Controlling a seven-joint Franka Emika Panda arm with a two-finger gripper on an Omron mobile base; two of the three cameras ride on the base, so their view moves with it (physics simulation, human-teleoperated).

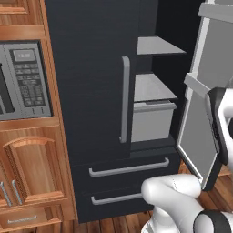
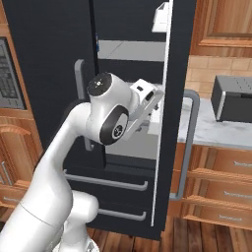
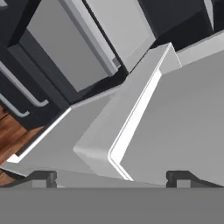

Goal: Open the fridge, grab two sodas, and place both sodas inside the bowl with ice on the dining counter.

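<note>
Fridge (image 1: 91, 91): black, two doors; the left door is closed, the right door (image 2: 174, 98) is swung open, its grey inner side faces the shelves (image 1: 152, 86).
Gripper (image 3: 111, 177): the jaws stand wide apart and hold nothing; the two fingertips (image 3: 41, 177) show at the bottom of the hand view, just before the grey inner lining of the door.
Arm (image 2: 108, 110): bent, with the hand between the open door and the shelves, very near to the door.
Sodas: I cannot find them; the shelves I can see are bare, and the drawer (image 1: 152, 120) hides what is inside.
Bowl and counter: nothing to tell from here.
Step, I judge: door is still being opened, next is to push it wider from inside.
Risk 1: the hand may knock the door lining or its bin (image 3: 127, 131) when it turns to the shelves, because it is so close.
Risk 2: the door could swing back onto the arm.
Risk 3: reaching blind could push a can over.
</note>
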